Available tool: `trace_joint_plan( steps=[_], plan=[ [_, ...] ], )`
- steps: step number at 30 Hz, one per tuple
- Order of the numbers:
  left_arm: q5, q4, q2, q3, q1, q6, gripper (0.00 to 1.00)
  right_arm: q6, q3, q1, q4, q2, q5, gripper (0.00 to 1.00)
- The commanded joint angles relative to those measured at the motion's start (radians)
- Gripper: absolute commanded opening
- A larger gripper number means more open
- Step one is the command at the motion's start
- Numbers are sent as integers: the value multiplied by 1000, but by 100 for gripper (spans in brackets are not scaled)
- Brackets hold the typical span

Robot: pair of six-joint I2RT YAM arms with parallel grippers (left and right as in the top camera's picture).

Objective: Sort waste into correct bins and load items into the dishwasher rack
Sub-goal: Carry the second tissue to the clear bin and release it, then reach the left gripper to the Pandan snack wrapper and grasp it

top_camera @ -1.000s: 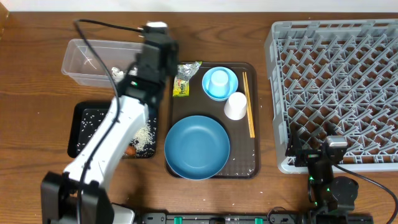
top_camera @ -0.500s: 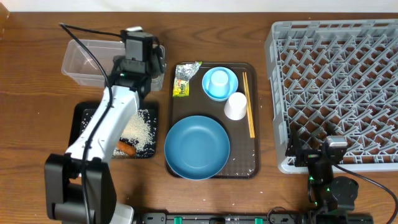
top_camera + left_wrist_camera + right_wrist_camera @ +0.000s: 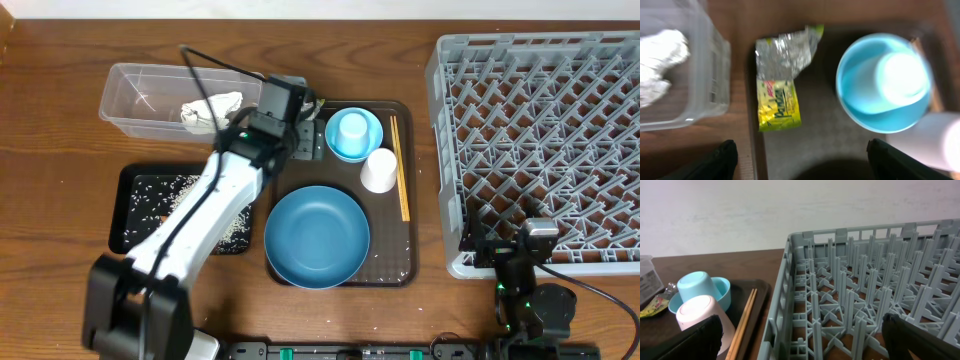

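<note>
Clock refs are on the overhead view, 12 = far edge of the tabletop [image 3: 60, 150].

Left end effector [image 3: 800, 150]: fingers spread wide with nothing between them, so it's empty. It hangs over the 11 o'clock corner of the brown serving tray [image 3: 395, 265], directly above the yellow-green wrapper [image 3: 780, 95]. The wrapper lies flat in that corner against the tray's 9 o'clock rim, and nothing touches it.

Clear tub [image 3: 140, 85] sits at 10 o'clock of the serving tray, just beside it. The crumpled white tissue [image 3: 210, 108] is inside, at the tub's 3 o'clock end.

Black tray [image 3: 118, 215] is at 6 o'clock of the tub, with loose rice [image 3: 160, 195] scattered in it. My left arm covers its 3 o'clock side.

On the serving tray:
- The blue plate [image 3: 317, 237] fills the 6 o'clock half.
- The light-blue bowl [image 3: 375, 142] is at 12, with the light-blue cup [image 3: 352, 128] upside down inside it.
- The white cup [image 3: 379, 170] is just beside the bowl at its 5 o'clock, base up.
- The chopsticks [image 3: 399, 170] lie side by side along the 3 o'clock rim.

Dishwasher rack [image 3: 540, 140] is at 3 o'clock of the serving tray, close by.

Right end effector [image 3: 801, 322]: fingers wide apart, holding nothing, raised well above the table at the rack's 6 o'clock rim.
</note>
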Motion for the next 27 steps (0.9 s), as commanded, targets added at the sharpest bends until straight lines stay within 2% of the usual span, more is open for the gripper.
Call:
trace_joint_plan(
  steps=[1, 8, 10, 14, 20, 27],
  plan=[
    [5, 6, 85, 2, 4, 66, 84, -3, -2, -12, -2, -6, 3, 99],
    [-36, 152, 215, 2, 5, 154, 84, -3, -2, -12, -2, -6, 3, 99],
    [-51, 182, 236, 2, 6, 168, 80, -3, -2, -12, -2, -6, 3, 99],
    [-53, 218, 275, 2, 5, 244, 80, -3, -2, -12, -2, -6, 3, 99],
    [-131, 280, 329, 2, 6, 267, 80, -3, -2, -12, -2, -6, 3, 99],
    [-150, 382, 373, 2, 6, 282, 80, -3, -2, -12, -2, -6, 3, 99]
  ],
)
